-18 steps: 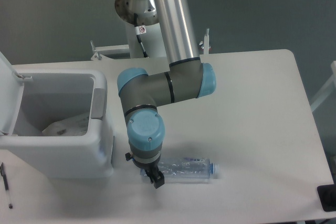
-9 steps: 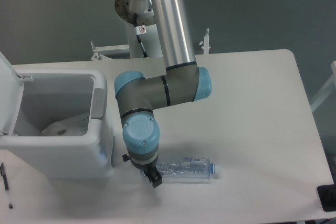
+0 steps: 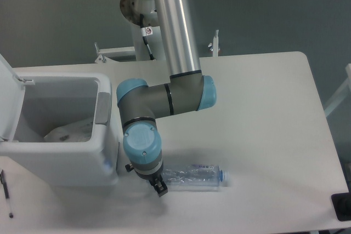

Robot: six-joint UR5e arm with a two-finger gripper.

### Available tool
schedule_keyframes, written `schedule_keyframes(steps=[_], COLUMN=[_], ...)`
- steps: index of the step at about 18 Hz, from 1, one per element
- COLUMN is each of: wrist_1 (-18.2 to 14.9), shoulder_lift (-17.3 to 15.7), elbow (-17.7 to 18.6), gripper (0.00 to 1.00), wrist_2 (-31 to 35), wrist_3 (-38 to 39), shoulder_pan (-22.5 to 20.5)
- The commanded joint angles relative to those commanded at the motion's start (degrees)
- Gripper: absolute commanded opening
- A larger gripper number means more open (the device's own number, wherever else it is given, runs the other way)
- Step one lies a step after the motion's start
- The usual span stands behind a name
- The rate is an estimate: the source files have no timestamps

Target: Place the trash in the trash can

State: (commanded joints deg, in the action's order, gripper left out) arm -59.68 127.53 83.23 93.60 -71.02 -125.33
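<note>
Now your arm has come down over the last second, carrying the gripper (image 3: 159, 185) toward the bin-side end of the bottle (image 3: 193, 176), so you look to be lining up the grasp. The wrist hides most of the fingers; you cannot tell how wide they stand or whether they touch the bottle yet, though they seem right at its base. The bottle lies flat on the table (image 3: 274, 124), cap pointing right. The wrapper (image 3: 68, 131) already sits inside the can (image 3: 60, 160), lid open.
</note>
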Motion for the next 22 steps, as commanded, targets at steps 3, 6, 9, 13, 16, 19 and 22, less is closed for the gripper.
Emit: schedule_keyframes(steps=[3, 6, 9, 13, 16, 19, 22], wrist_1=[0.0, 0.0, 0.9, 3.7, 4.7, 4.9, 5.0], shoulder_lift=[-0.4, -0.8, -1.0, -1.1, -1.0, -0.2, 0.9], elbow=[0.1, -0.1, -0.9, -1.2, -3.5, -6.5, -8.8], gripper=[0.51, 0.44, 0.39, 0.35, 0.34, 0.34, 0.34], wrist_2=[0.2, 0.2, 0.1, 0.1, -0.3, -0.7, -0.9], wrist_3=[0.6, 0.9, 1.0, 1.0, 1.0, 2.1, 2.3], shoulder_pan=[0.0, 0.0, 0.0, -0.9, -2.3, -3.0, -3.8])
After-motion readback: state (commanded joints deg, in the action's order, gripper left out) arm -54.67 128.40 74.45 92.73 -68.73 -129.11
